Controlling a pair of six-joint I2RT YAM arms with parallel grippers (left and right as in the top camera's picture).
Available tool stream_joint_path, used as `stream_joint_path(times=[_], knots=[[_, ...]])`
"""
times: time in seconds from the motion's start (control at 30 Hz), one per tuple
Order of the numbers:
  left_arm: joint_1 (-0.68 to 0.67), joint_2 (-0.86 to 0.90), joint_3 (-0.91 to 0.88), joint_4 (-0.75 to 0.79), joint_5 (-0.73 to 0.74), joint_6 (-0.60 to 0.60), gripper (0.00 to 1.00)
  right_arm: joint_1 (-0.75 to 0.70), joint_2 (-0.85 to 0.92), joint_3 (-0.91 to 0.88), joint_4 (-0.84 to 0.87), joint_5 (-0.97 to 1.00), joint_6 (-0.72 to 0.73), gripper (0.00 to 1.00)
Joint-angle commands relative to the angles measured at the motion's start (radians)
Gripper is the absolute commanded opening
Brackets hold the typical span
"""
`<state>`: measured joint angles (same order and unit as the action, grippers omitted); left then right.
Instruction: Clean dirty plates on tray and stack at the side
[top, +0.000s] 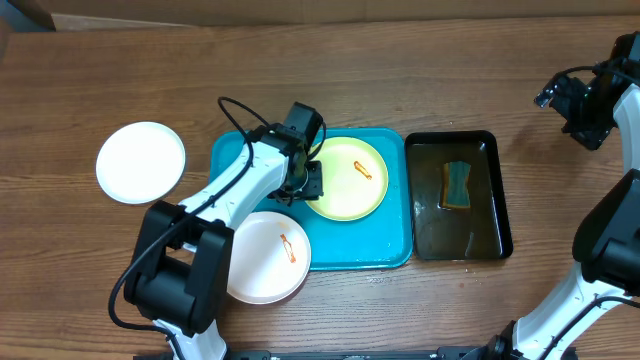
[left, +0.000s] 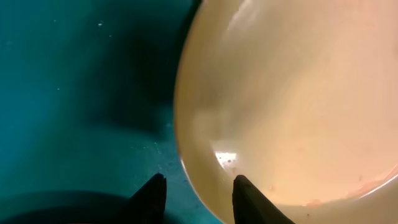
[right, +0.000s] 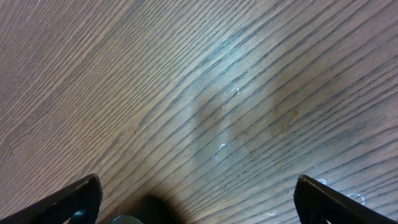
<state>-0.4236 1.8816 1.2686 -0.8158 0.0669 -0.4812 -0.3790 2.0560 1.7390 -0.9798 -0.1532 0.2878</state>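
The pale yellow plate (top: 348, 180) with an orange-red smear lies on the turquoise tray (top: 385, 255). My left gripper (top: 308, 183) is open at this plate's left rim. In the left wrist view its fingers (left: 199, 186) straddle the rim, one over the tray (left: 74, 93) and one over the plate (left: 298, 93). A white plate (top: 265, 258) with a smear lies over the tray's front left corner. Another white plate (top: 141, 162), with no smear visible, lies on the table to the left. My right gripper (top: 572, 112) is open and empty over bare wood (right: 199, 186) at the far right.
A black tray (top: 500, 205) holding water and a sponge (top: 458, 186) stands right of the turquoise tray. The wood under the right gripper has a few water drops (right: 235, 91).
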Motion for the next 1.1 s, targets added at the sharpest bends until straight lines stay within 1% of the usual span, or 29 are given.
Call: stream_joint_path(times=[0.0,0.1,0.23,0.33,0.53,0.57,0.63,0.67,0.87,1.0,1.07], knots=[[0.007,0.011,0.005,-0.006,-0.014,-0.064,0.38,0.002,-0.034,0.014,0.006,-0.002,0.005,1.0],[0.003,0.011,0.001,-0.011,-0.014,-0.104,0.36,0.002,-0.034,0.014,0.006,-0.002,0.005,1.0],[-0.016,0.011,-0.013,-0.01,-0.024,-0.104,0.35,0.002,-0.034,0.014,0.006,-0.002,0.005,1.0],[-0.024,0.011,-0.028,-0.005,-0.049,-0.115,0.3,0.002,-0.034,0.014,0.006,-0.002,0.005,1.0],[-0.024,0.011,-0.056,0.028,-0.061,-0.117,0.3,0.002,-0.034,0.014,0.006,-0.002,0.005,1.0],[-0.024,0.011,-0.056,0.031,-0.068,-0.117,0.28,0.002,-0.034,0.014,0.006,-0.002,0.005,1.0],[-0.024,0.011,-0.056,0.039,-0.079,-0.117,0.2,0.002,-0.034,0.014,0.006,-0.002,0.005,1.0],[-0.022,0.011,-0.056,0.039,-0.083,-0.117,0.18,0.002,-0.034,0.014,0.006,-0.002,0.005,1.0],[-0.022,0.011,-0.056,0.038,-0.101,-0.117,0.18,0.002,-0.034,0.014,0.006,-0.002,0.005,1.0],[-0.022,0.011,-0.056,0.034,-0.1,-0.117,0.24,0.002,-0.034,0.014,0.006,-0.002,0.005,1.0],[-0.023,0.011,-0.056,0.033,-0.1,-0.117,0.24,0.002,-0.034,0.014,0.006,-0.002,0.005,1.0]])
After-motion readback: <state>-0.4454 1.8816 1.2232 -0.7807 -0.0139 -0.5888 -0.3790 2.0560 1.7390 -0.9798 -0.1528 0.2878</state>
